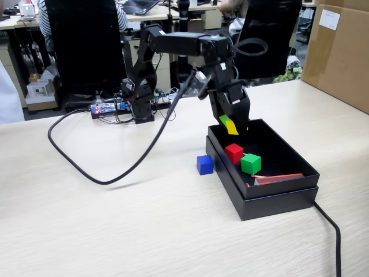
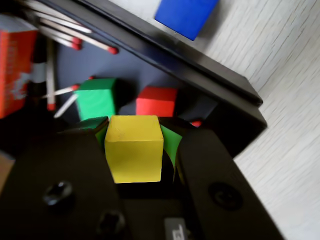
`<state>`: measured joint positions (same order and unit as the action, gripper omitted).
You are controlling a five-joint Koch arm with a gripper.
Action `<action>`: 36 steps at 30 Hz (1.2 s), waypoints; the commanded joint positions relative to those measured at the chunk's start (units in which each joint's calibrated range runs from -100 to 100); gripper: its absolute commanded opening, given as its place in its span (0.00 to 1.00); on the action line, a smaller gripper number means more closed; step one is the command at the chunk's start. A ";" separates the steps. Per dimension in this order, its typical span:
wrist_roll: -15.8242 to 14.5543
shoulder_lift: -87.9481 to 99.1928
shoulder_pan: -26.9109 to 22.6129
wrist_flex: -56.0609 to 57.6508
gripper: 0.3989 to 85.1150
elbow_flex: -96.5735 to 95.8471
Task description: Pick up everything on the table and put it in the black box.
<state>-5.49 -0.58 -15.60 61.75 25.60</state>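
My gripper (image 1: 232, 126) is shut on the yellow cube (image 1: 232, 126) and holds it above the back left corner of the black box (image 1: 288, 154). In the wrist view the yellow cube (image 2: 134, 148) sits between my green-padded jaws (image 2: 134, 145). The red cube (image 1: 234, 152) and the green cube (image 1: 251, 163) lie inside the box; they also show in the wrist view, red cube (image 2: 156, 101) and green cube (image 2: 96, 97). The blue cube (image 1: 204, 164) rests on the table (image 1: 115, 219) just left of the box, and shows at the top of the wrist view (image 2: 186, 15).
An orange matchbox (image 1: 277, 179) and loose matchsticks (image 2: 75, 37) lie in the box's near end. A black cable (image 1: 115, 173) loops across the table on the left; another cable (image 1: 330, 228) runs off the front right. A brown carton (image 1: 340, 52) stands at the back right.
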 commanded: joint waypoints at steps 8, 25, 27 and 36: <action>0.05 -8.65 -0.78 0.58 0.23 9.48; 0.00 10.74 1.37 1.62 0.53 6.67; 0.05 17.39 3.22 1.71 0.53 4.68; 0.44 29.79 8.40 1.88 0.53 -8.11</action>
<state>-5.45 23.37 -8.28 63.30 18.03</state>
